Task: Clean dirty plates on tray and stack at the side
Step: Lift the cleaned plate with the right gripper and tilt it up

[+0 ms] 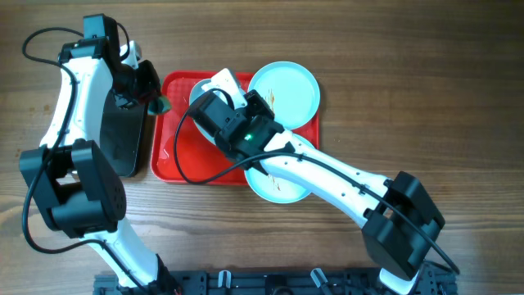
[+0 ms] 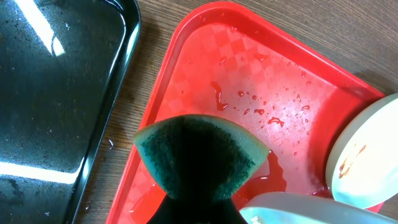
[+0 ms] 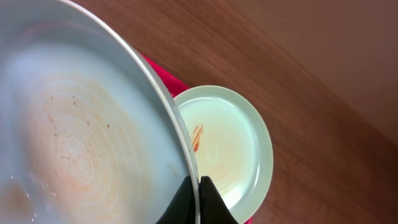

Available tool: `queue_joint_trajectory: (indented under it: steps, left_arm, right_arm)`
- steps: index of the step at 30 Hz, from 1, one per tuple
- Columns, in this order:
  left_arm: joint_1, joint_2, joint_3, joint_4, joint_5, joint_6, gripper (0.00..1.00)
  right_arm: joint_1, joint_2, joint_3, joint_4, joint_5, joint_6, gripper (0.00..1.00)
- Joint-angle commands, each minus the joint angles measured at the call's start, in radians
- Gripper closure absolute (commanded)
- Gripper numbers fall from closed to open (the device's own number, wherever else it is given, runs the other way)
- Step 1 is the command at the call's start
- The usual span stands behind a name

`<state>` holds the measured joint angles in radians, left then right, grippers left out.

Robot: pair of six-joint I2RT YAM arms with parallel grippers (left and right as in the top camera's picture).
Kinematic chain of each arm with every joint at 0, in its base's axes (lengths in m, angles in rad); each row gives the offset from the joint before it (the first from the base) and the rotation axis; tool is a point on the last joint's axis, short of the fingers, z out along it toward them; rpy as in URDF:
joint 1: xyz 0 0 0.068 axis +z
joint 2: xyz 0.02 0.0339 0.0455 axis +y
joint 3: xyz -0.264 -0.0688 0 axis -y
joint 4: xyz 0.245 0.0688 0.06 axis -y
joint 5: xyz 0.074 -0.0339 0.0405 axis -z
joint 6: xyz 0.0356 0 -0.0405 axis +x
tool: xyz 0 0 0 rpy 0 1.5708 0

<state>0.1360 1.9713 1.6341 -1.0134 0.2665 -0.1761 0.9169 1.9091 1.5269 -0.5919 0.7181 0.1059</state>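
One sponge (image 2: 199,152) clamped in left gripper (image 1: 154,97), right gripper (image 3: 198,198) clamping plate (image 3: 81,124) above tray (image 2: 205,62).

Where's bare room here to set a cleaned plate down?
Free: the wooden table right of the red rectangular plastic tray, past the mint-rimmed round plate. Its left floor, beside the glossy black tray, is bare but wet. Crowded: tray centre, where the right gripper holds a second plate.

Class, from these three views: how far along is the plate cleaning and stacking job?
Done: little; no stack shows, though the red tray is wet. In hand: the right gripper holds the first plate by its rim, faint brown marks on it, and the left gripper holds a green sponge. Left: the second plate, orange-smeared, the third plate under the right arm, then stacking.
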Motion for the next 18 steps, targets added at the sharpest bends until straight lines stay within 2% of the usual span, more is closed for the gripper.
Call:
queue_joint_trajectory:
  steps: [1, 5, 18]
  left_arm:
    - [0.004, 0.002, 0.019, 0.004, -0.005, 0.019, 0.96]
    - [0.004, 0.002, 0.019, 0.004, -0.006, 0.019, 0.96]
    - [0.003, 0.002, 0.019, 0.003, -0.005, 0.012, 0.96]
  right_arm:
    - [-0.011, -0.083, 0.025, 0.001, -0.06, 0.037, 0.96]
    - [-0.06, -0.13, 0.025, -0.007, -0.201, 0.065, 0.96]
    - [-0.365, -0.163, 0.026, -0.135, -0.817, 0.194, 0.96]
